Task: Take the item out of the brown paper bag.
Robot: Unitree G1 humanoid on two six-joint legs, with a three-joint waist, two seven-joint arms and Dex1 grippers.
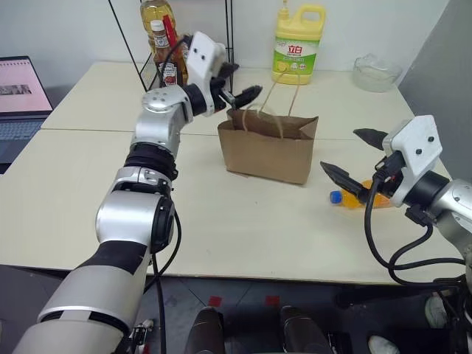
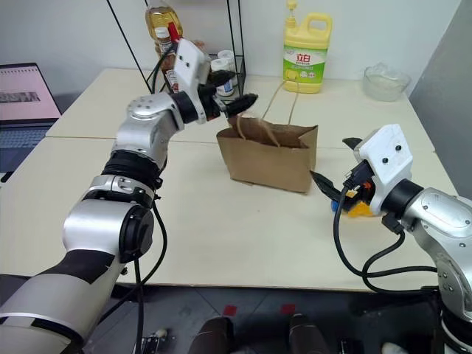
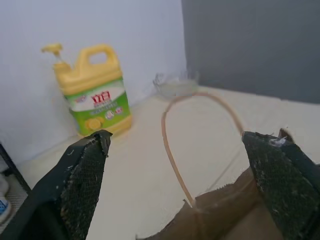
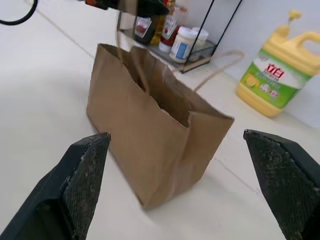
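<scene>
Judging the orange bottle (image 1: 366, 198) already out beside the brown paper bag (image 1: 267, 153), I see left gripper (image 1: 237, 82) and right gripper (image 1: 352, 157) wide open, empty.

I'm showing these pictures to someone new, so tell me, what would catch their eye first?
Probably the brown paper bag, standing upright mid-table with its mouth open and cord handles up. The left tool hovers open above the bag's left rim, while the right tool hangs open to the bag's right. Just under it, the small orange bottle with a blue cap lies on the table outside the bag; a big yellow detergent jug stands behind.
</scene>
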